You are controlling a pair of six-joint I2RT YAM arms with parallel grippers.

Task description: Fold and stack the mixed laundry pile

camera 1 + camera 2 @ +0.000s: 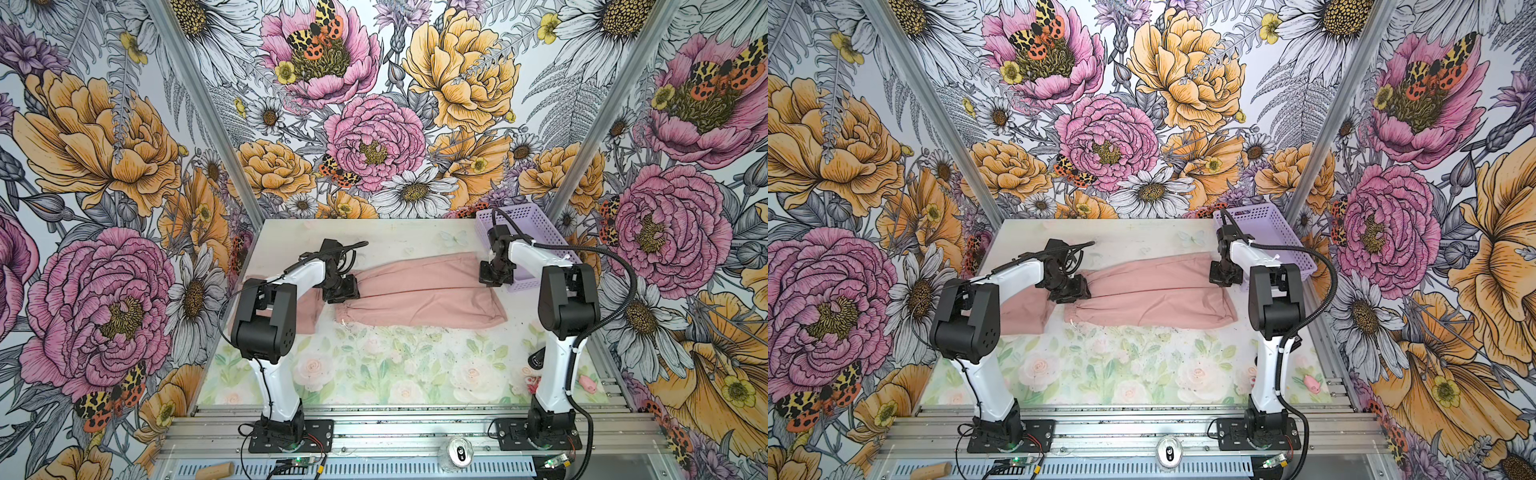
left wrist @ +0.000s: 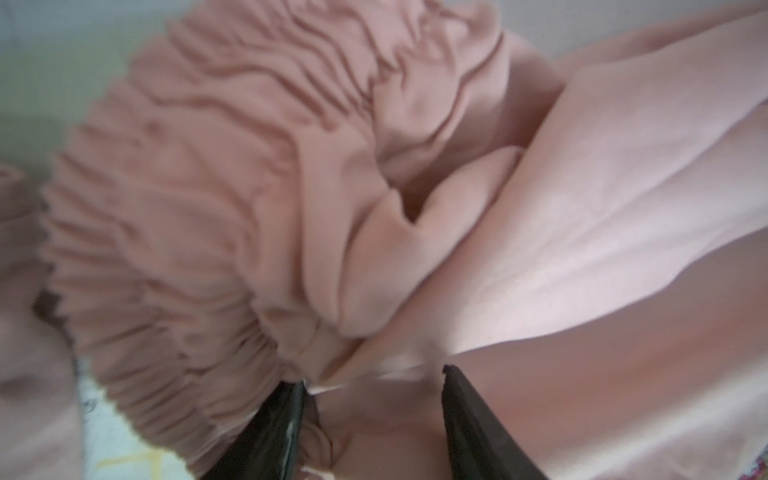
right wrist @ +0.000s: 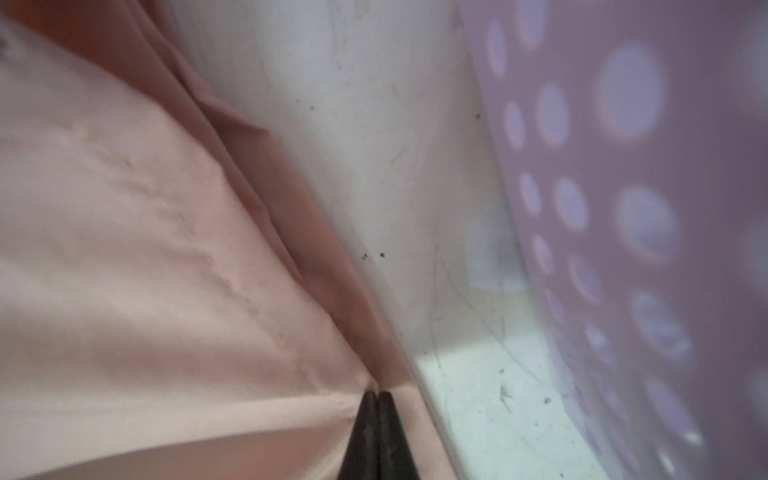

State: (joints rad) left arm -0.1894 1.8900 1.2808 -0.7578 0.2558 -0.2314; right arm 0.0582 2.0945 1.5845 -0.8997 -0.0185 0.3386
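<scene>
Dusty-pink shorts [image 1: 419,291] [image 1: 1154,291] lie lengthwise across the middle of the table, gathered waistband [image 2: 187,208] to the left. My left gripper [image 1: 343,291] [image 2: 374,376] is down on the waistband end, jaws apart, with a fold of pink cloth between the fingers. My right gripper [image 1: 492,276] [image 3: 378,394] is shut on the shorts' hem edge [image 3: 324,399] at the far right corner, close beside the basket. A second dusty-pink garment [image 1: 307,316] [image 1: 1025,311] lies at the left, partly hidden under my left arm.
The lavender perforated basket [image 1: 536,232] [image 3: 623,208] stands at the back right, a narrow strip of table [image 3: 478,395] away from the hem. A small pink toy [image 1: 589,383] lies near the right front. A can [image 1: 458,451] and a wooden cylinder [image 1: 216,471] rest on the front rail.
</scene>
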